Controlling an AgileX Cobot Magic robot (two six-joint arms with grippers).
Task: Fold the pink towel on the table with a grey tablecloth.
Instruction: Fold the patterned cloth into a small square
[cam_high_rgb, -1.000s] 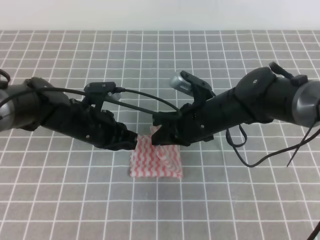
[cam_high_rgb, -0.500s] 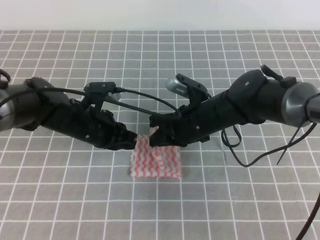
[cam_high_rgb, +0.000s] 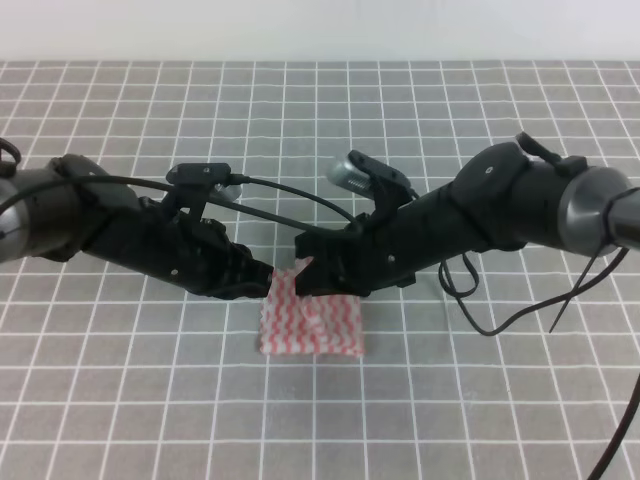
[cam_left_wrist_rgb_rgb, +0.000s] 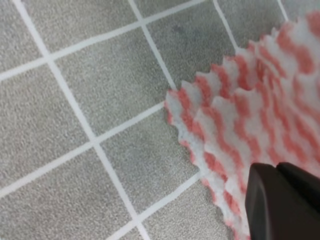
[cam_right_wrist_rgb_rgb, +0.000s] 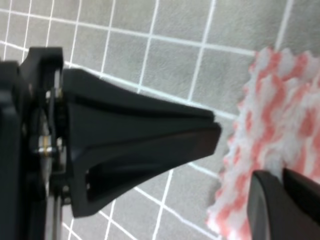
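Only the right end effector is drawing the pink towel (cam_high_rgb: 312, 322)'s raised part leftward over the grey-clothed bench (cam_high_rgb: 120, 400), likely for folding toward 9 o'clock.

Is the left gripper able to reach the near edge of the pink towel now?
Probably yes. The left gripper already sits at the far left corner of the pink towel, and nothing lies along its near edge on the grey tablecloth.

pink towel (cam_high_rgb: 311, 324) on table (cam_high_rgb: 120, 400), left gripper (cam_high_rgb: 268, 282) left, right gripper (cam_high_rgb: 303, 283) right
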